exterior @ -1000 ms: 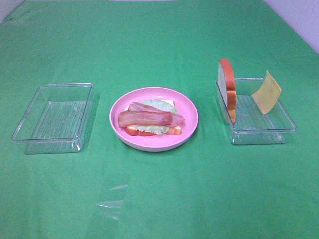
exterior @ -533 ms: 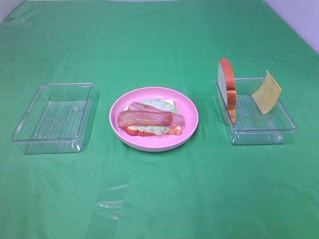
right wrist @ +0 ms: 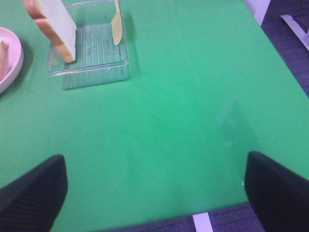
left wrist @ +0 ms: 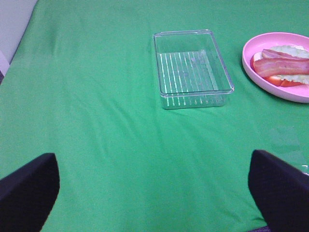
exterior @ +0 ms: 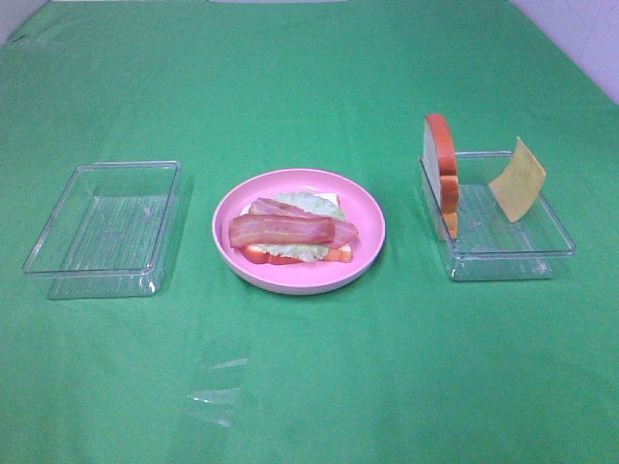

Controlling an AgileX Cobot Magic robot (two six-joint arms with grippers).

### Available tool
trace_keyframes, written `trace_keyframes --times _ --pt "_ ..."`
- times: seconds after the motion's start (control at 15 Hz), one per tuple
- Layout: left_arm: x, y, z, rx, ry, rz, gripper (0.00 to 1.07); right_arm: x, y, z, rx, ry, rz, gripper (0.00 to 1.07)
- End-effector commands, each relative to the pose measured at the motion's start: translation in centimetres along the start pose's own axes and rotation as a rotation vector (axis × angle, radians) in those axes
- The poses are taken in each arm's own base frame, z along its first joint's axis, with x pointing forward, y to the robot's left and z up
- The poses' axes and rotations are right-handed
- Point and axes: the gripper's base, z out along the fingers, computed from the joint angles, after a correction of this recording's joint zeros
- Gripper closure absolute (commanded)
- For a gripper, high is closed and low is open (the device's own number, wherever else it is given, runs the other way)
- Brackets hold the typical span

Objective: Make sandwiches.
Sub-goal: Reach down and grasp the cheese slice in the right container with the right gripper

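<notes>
The half-built sandwich (exterior: 290,232) lies on the round pink plate (exterior: 370,208): a bread slice, a pale lettuce leaf and bacon strips on top. A second bread slice (exterior: 442,159) stands on edge in the right clear container (exterior: 503,263), and a yellow cheese square (exterior: 517,179) leans on that container's right wall. Neither gripper shows in the exterior high view. In the left wrist view my left gripper (left wrist: 154,193) is open and empty over bare cloth, short of the container (left wrist: 193,99) and the bacon (left wrist: 282,65). My right gripper (right wrist: 154,188) is open and empty, well back from the bread (right wrist: 53,26) and cheese (right wrist: 117,21).
An empty clear container (exterior: 106,227) stands left of the plate. Green cloth covers the whole table. The table's right edge and the floor (right wrist: 289,43) appear in the right wrist view. The plate's rim (right wrist: 12,63) shows beside the right container (right wrist: 91,72).
</notes>
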Motion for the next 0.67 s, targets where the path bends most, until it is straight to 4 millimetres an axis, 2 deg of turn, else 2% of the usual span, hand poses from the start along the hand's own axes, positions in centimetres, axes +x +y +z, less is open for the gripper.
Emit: trace_keyframes --times 0.07,0.67 --pt "-0.02 -0.08 -0.16 0.003 -0.024 -0.009 0.09 0.21 0.01 0.00 -0.004 -0.004 0.001 0.11" --pt "-0.03 -0.08 -0.15 0.003 -0.023 -0.009 0.09 0.21 0.01 0.00 -0.004 -0.004 0.001 0.11"
